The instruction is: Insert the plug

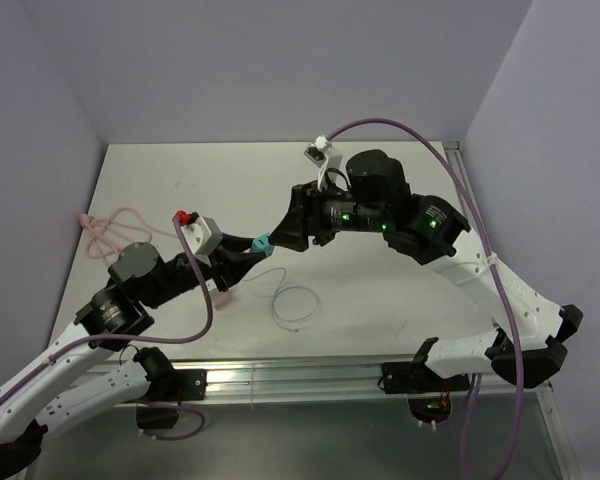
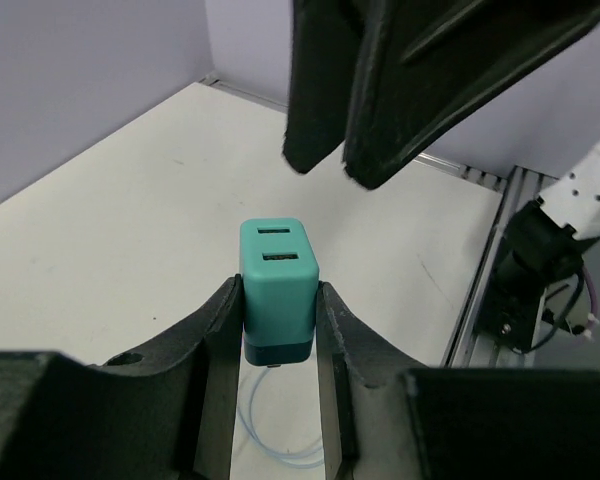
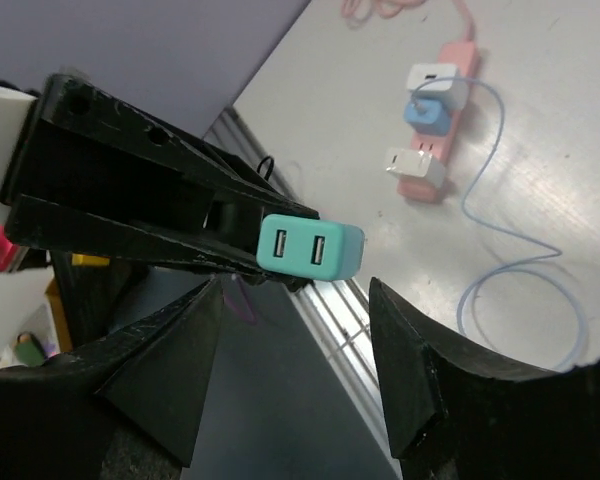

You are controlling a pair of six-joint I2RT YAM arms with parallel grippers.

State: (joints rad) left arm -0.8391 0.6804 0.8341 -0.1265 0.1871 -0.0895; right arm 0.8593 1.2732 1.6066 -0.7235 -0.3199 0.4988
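My left gripper [image 2: 277,289] is shut on a teal block with two USB ports [image 2: 277,290], held above the table with the ports facing up. From above, the block [image 1: 262,243] sits between the two arms. My right gripper [image 3: 295,285] is open and faces the block [image 3: 310,247], which sits just beyond its fingertips without touching them. The right fingers [image 2: 380,100] hang over the block in the left wrist view. A thin pale wire [image 1: 298,303] loops on the table below. I cannot make out the plug at its end.
A pink socket strip [image 3: 435,120] lies on the table under the left arm. It carries a white adapter [image 3: 435,78], a blue one [image 3: 427,112] that the wire [image 3: 480,290] leaves from, and another white one [image 3: 405,163]. Its pink cord [image 1: 110,230] coils at the left wall.
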